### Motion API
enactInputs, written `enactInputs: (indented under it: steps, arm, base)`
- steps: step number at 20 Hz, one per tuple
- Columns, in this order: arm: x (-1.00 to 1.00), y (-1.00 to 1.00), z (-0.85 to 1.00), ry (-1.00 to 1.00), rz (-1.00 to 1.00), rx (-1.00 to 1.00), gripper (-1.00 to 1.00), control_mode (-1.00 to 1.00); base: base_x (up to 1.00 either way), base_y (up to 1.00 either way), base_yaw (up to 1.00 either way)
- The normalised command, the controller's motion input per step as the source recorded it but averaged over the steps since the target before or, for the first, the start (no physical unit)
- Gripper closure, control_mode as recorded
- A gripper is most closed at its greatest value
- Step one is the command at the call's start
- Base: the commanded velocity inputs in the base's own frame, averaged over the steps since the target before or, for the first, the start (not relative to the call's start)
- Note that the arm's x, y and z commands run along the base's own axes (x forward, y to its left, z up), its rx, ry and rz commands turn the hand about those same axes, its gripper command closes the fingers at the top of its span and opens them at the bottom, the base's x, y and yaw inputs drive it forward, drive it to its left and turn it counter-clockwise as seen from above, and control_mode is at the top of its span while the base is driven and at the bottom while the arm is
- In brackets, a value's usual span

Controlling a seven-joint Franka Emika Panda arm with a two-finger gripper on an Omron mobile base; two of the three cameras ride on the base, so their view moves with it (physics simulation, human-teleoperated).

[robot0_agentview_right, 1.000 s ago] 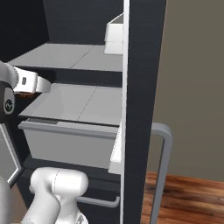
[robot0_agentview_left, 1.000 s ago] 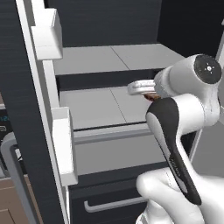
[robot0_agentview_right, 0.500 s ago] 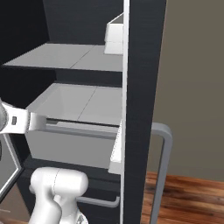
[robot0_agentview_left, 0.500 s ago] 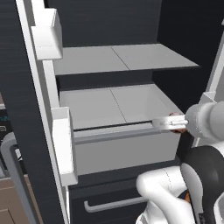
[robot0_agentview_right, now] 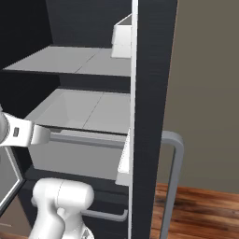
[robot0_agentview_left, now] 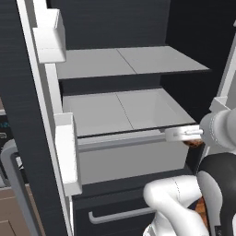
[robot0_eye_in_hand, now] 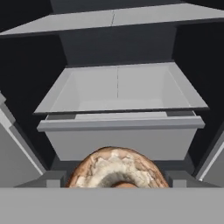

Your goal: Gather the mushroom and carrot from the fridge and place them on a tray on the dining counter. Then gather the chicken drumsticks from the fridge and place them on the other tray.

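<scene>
The mushroom [robot0_eye_in_hand: 116,168], a brown cap with its pale underside toward the camera, sits between my fingertips in the hand view. A brown bit of the mushroom [robot0_agentview_left: 193,143] peeks out under the hand in the left base view. My gripper [robot0_eye_in_hand: 116,181] is shut on it, just outside the open fridge [robot0_agentview_left: 133,62], level with the front of the white bin [robot0_agentview_left: 129,152]. The same gripper [robot0_agentview_right: 39,135] shows at the left edge of the right base view. The carrot, chicken drumsticks, trays and dining counter are out of view.
The fridge's left door [robot0_agentview_left: 27,115] with white door bins stands open on one side. The right door [robot0_agentview_right: 149,93] with its grey handle [robot0_agentview_right: 172,177] stands open on the other. Below the bin is a black drawer with a bar handle [robot0_agentview_left: 120,214]. Wood floor [robot0_agentview_right: 205,210] lies to the right.
My arm has drawn back and down, from over the fridge's middle shelf to just in front of the bin. The mushroom has come along in the gripper.
</scene>
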Motion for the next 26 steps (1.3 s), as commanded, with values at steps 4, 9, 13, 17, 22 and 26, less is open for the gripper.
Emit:
enactInputs:
  steps: [4, 9, 13, 17, 22, 26]
  arm:
    - [-0.02, 0.00, -0.02, 0.00, 0.00, 0.00, 1.00, 1.00]
    - [0.00, 0.00, 0.00, 0.00, 0.00, 0.00, 1.00, 1.00]
    - [0.00, 0.00, 0.00, 0.00, 0.00, 0.00, 1.00, 1.00]
    - [0.00, 0.00, 0.00, 0.00, 0.00, 0.00, 1.00, 1.00]
    - [0.00, 0.00, 0.00, 0.00, 0.00, 0.00, 1.00, 1.00]
    - [0.00, 0.00, 0.00, 0.00, 0.00, 0.00, 1.00, 1.00]
  base:
    - [-0.23, 0.00, 0.00]
    - [-0.66, 0.01, 0.04]
    - [-0.68, -0.01, 0.18]
    - [-0.68, -0.02, 0.23]
    - [-0.75, -0.10, 0.26]
    - [-0.94, -0.27, 0.26]
